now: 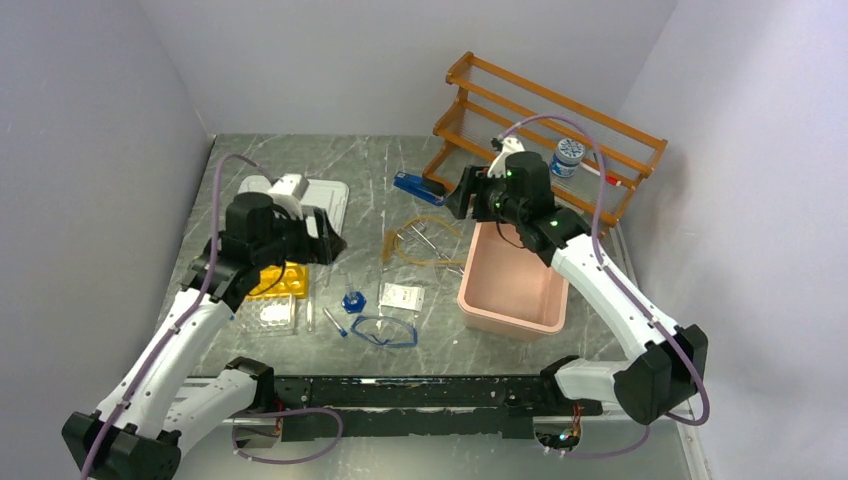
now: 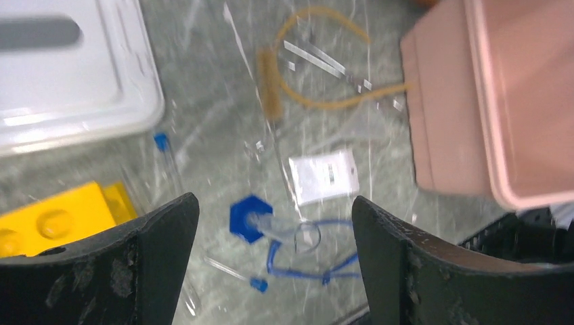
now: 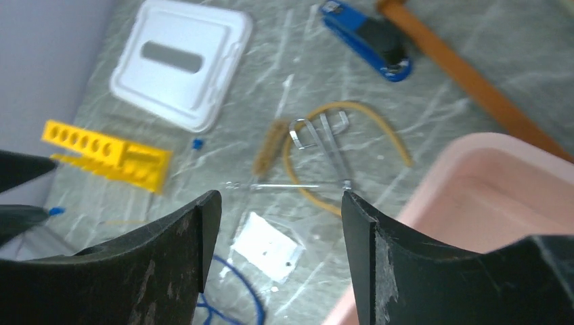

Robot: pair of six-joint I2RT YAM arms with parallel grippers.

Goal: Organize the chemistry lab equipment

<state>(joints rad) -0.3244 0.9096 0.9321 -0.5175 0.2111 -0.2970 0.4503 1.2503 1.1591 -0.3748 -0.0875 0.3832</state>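
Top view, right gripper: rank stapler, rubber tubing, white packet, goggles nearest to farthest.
1. The stapler, just left of the right gripper.
2. The rubber tubing, below it in the view, left of the pink bin.
3. The white packet, further toward the arm bases.
4. The goggles, closest to the table's near edge.

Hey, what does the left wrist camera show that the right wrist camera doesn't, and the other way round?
Only the left wrist view shows the six-sided blue base of the clear cylinder. Only the right wrist view shows the blue stapler and a rail of the wooden rack. Both show the tan tubing, the white packet, the pink tub, the yellow rack and the white lid.
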